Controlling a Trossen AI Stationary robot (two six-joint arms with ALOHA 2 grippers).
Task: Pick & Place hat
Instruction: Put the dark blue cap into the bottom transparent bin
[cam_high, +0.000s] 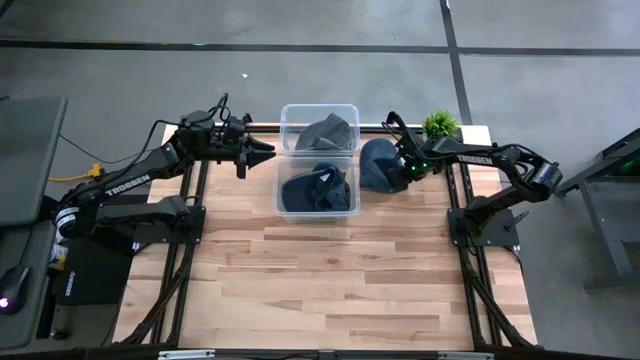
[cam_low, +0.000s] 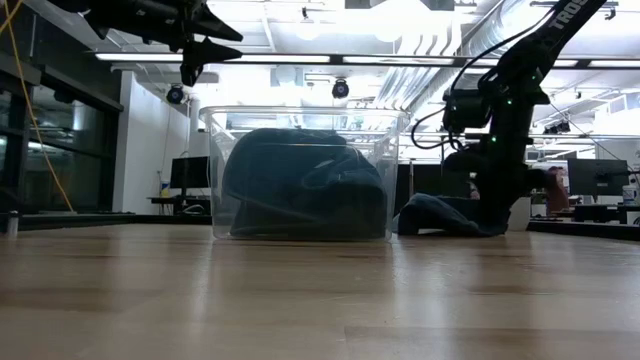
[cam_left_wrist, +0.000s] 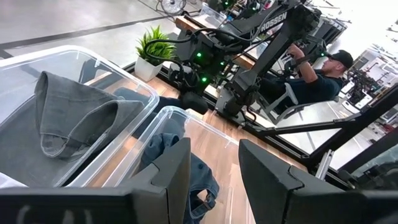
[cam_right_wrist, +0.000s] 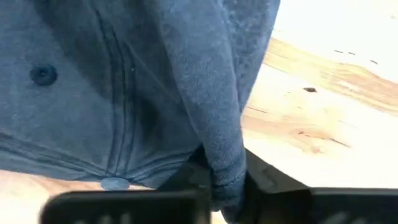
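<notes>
The step in hand is the grasp: the right gripper is down on the blue hat, which lies on the table just right of the bins, at the far side. The next move calls for a straight lift until the fabric clears the bin wall, then a carry left over a bin before release; the cloth is limp and is likely to sag and drag if lifted too little.

Near bin: holds one dark blue hat. Far bin: holds a grey hat. The two bins stand slightly apart.

Right gripper: the wrist view shows its jaws pinched nearly together on a fold of the blue hat's edge, with the fabric bunched between them. The hat rests on the table, not yet raised.

Left gripper: waits above the table just left of the far bin, jaws partly apart, holding nothing.
</notes>
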